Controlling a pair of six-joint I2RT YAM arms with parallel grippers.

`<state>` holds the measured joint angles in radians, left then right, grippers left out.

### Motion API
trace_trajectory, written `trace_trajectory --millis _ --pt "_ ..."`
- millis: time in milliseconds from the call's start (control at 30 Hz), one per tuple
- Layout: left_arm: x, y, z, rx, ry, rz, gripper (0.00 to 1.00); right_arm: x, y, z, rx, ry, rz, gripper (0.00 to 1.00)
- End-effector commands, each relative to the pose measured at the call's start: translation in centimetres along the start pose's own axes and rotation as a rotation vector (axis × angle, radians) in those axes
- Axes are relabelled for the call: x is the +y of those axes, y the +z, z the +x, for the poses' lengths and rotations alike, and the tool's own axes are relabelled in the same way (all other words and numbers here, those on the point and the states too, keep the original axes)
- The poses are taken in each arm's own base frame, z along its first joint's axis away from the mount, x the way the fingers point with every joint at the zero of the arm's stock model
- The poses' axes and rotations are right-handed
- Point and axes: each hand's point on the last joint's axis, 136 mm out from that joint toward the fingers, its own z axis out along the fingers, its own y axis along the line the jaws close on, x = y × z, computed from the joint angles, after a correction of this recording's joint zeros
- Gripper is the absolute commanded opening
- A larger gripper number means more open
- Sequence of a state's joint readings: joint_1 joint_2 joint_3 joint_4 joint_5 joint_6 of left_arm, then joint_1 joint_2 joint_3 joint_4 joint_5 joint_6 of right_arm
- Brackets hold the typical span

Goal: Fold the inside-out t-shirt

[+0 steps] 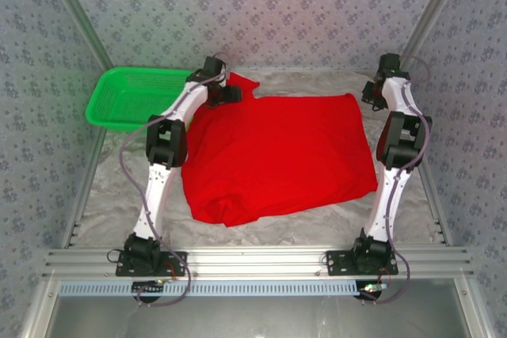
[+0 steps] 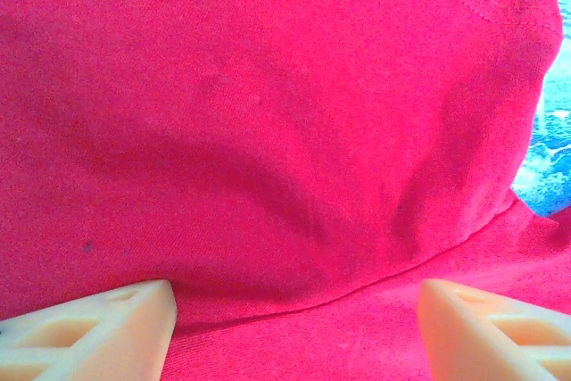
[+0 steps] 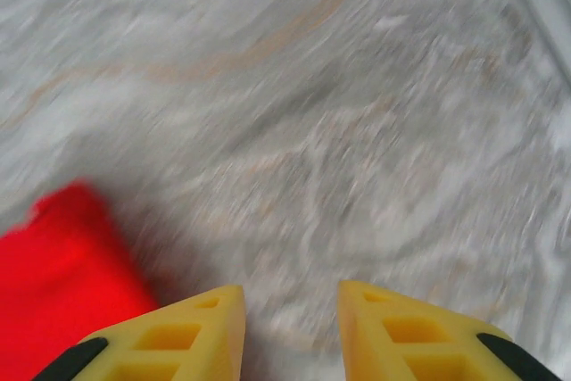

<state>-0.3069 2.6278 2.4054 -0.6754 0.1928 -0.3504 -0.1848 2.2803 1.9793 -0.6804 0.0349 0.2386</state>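
The inside-out t-shirt [image 1: 277, 152] lies spread, plain red side up, across the marbled table [image 1: 317, 223] between the two arms. The left gripper [image 1: 226, 89] sits at the shirt's far left corner, with a green basket [image 1: 135, 73] just to its left. In its wrist view the left gripper [image 2: 296, 292] has its pale fingers [image 2: 107, 327] spread wide, nothing clamped between them. Red cloth [image 2: 268, 131] rises in folds directly ahead of them, and a patch of blue-and-white print [image 2: 549, 149] shows at a turned-back edge ahead and to the right. The right gripper [image 1: 371, 89] hangs just off the shirt's far right corner. Seen from its wrist, the right gripper [image 3: 290, 290] has its yellow fingers [image 3: 187, 336] narrowly parted over bare table [image 3: 357, 131], gripping nothing, with a corner of the shirt [image 3: 53, 274] just to their left.
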Motion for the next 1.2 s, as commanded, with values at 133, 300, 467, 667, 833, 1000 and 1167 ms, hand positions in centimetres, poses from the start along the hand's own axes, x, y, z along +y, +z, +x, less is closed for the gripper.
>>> trace_trajectory --millis 133,300,467,667,833,1000,1167 --pt "-4.7 -3.7 -3.7 -0.097 0.022 0.111 0.8 8.8 -5.7 5.8 -0.059 -0.153 -0.244 0.39" --pt "-6.0 -5.7 -3.1 -0.102 0.053 0.092 0.82 12.4 -3.9 8.0 0.01 -0.164 -0.36 0.4" --pt "-3.8 -5.1 0.1 -0.052 0.031 0.015 0.82 14.1 -0.8 6.9 0.028 -0.114 -0.414 0.39" --pt "-1.7 -3.8 3.8 0.04 0.017 -0.039 0.82 13.3 2.4 7.1 0.098 -0.026 -0.334 0.38" --pt "0.2 -1.8 5.4 0.098 -0.009 -0.068 0.82 11.7 4.0 7.4 0.14 0.063 -0.27 0.38" --pt "1.0 -0.3 4.8 0.128 -0.007 -0.077 0.82 10.3 5.3 6.8 0.16 0.145 -0.231 0.37" --pt "1.1 1.3 2.9 0.115 -0.005 -0.06 0.82 10.8 6.7 5.0 0.145 0.208 -0.266 0.36"
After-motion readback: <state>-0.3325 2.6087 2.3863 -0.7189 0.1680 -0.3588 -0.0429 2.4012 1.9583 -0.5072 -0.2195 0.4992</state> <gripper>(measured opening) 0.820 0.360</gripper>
